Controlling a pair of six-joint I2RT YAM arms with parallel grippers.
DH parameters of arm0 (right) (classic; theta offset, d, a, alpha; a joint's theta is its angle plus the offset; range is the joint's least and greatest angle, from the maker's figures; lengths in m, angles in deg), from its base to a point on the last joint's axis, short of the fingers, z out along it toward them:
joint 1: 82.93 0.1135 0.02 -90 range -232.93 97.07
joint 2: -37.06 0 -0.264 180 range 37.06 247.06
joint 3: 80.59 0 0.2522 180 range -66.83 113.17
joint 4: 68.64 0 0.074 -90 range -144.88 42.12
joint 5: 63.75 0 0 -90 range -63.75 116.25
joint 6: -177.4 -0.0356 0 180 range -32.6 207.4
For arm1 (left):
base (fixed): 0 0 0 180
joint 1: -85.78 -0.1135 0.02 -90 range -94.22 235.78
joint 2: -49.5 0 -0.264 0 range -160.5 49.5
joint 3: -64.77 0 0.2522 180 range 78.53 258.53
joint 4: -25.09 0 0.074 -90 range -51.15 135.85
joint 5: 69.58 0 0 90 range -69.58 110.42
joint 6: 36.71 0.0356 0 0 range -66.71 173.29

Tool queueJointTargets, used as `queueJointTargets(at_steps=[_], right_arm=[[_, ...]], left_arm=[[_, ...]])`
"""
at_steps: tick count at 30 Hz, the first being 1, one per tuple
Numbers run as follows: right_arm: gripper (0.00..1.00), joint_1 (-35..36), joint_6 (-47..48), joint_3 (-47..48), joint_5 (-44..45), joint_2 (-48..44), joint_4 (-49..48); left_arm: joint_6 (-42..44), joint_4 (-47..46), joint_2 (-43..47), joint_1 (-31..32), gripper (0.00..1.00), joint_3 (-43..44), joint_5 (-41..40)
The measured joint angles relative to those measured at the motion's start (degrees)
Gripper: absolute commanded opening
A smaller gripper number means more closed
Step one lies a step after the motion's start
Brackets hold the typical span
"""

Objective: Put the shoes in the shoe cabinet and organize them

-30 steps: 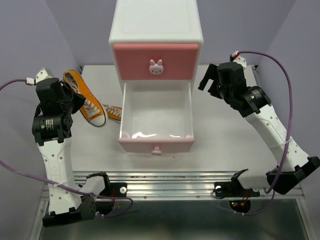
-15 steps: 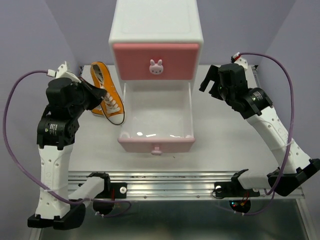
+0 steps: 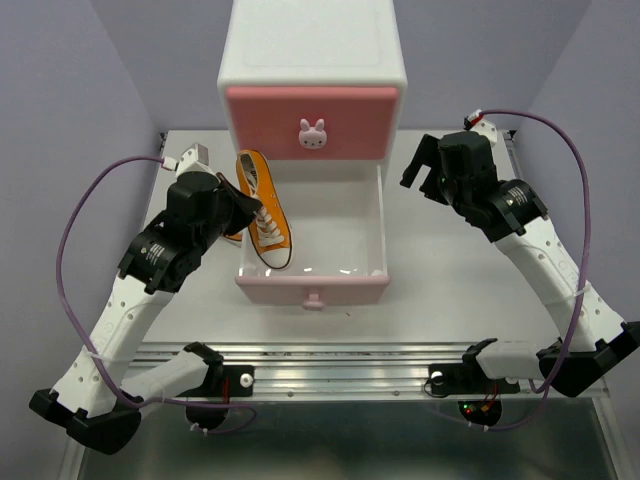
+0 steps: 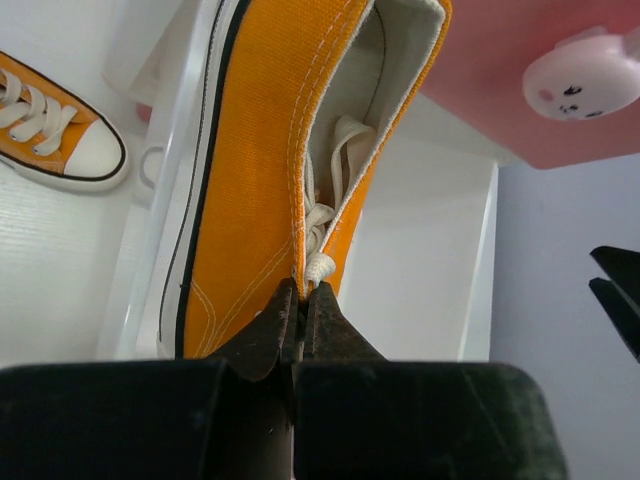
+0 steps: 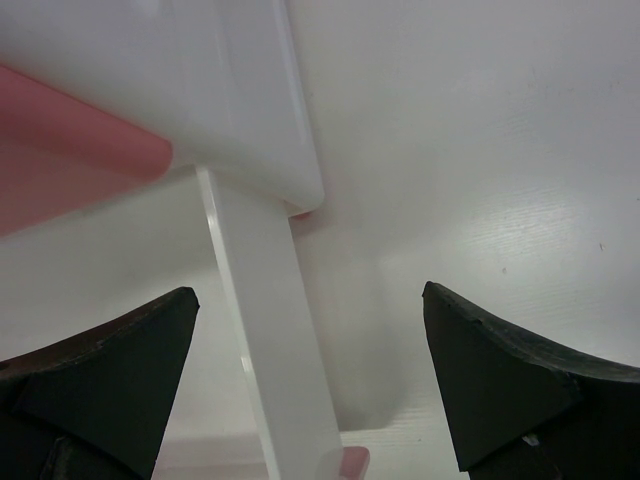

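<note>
Top external view gave us the white counter [image 3: 450, 300] first, with the shoe cabinet [image 3: 312, 45] standing at its far middle. Its darker pink upper drawer [image 3: 350, 120] was closed. The paler lower drawer [image 3: 345, 290] was pulled out toward the arm bases, and the part of its white floor we could see was bare.

On the left, the left arm [image 3: 150, 270] reached in over the drawer's left wall. The left fingers [image 4: 268, 338] were pressed together, pinching the canvas edge of an orange sneaker [image 3: 264, 215] by its lacing. That shoe hung lengthwise over the left side of the open drawer, heel toward the cabinet body and toe toward the drawer front, tilted but roughly upright with the opening and laces facing up. From the left wrist view we could not tell whether it touched the drawer floor or the wall.

The right arm [image 3: 540, 260] stood at the cabinet's right side. The right fingers [image 5: 100, 370] were spread wide and held nothing, just beside the rear corner of the drawer's right wall.

The second orange sneaker [image 4: 60, 140] lay flat on the counter, left of the drawer.

Smallest were the white bunny knobs, one on the upper front [image 3: 313, 133] and one on the lower [image 3: 313, 299].
</note>
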Motion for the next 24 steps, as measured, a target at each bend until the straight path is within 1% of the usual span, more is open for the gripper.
queueJointTargets(at_steps=[5,16,24], right_arm=[[1.00,0.0,0.0,0.0,0.0,-0.5,0.5],[1.00,0.0,0.0,-0.1,0.0,-0.7,2.5],[1.00,0.0,0.0,-0.8,0.0,-0.7,3.6]], left_arm=[[0.9,-2.9,-0.8,3.1,0.00,-3.1,-0.9],[6.4,-6.4,-4.2,3.5,0.00,-9.1,1.9],[7.8,-9.2,-7.5,3.6,0.00,-12.2,3.0]])
